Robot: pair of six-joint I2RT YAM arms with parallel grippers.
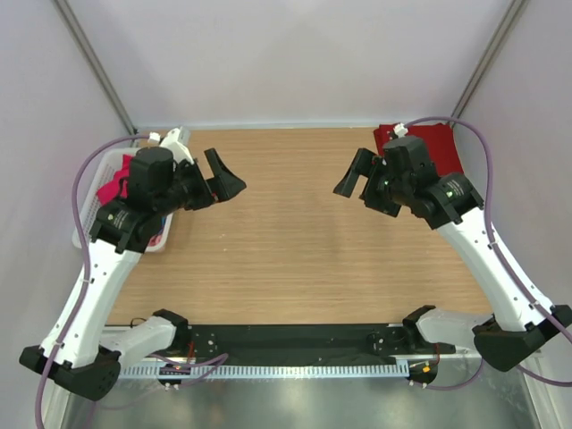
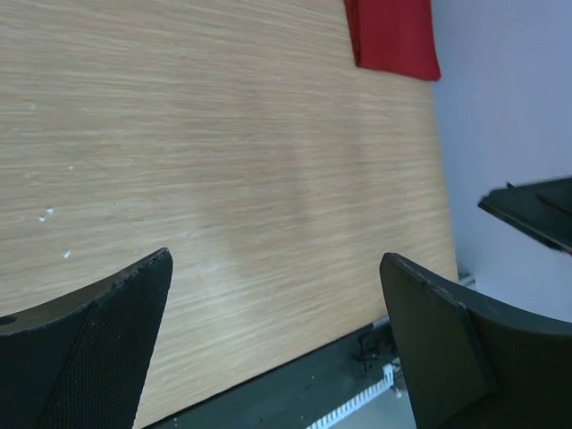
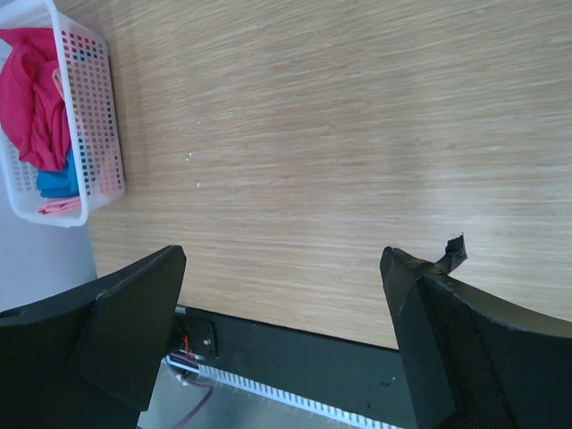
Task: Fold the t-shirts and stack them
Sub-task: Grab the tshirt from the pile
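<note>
Left fingers point(image 1: 225, 177) and right fingers point(image 1: 353, 179) hover above the table point(image 1: 286, 259), angled inward, splayed, empty.

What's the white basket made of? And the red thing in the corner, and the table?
The basket looks like white plastic: stiff walls full of small holes. The red thing looks like soft matte cloth, folded flat. The table looks like wood, maybe wood-print: pale brown, fine grain lines.

Basket point(image 3: 89, 143) of t-shirts point(image 3: 31, 98) at left, folded t-shirt point(image 1: 442, 143) back right.
</note>
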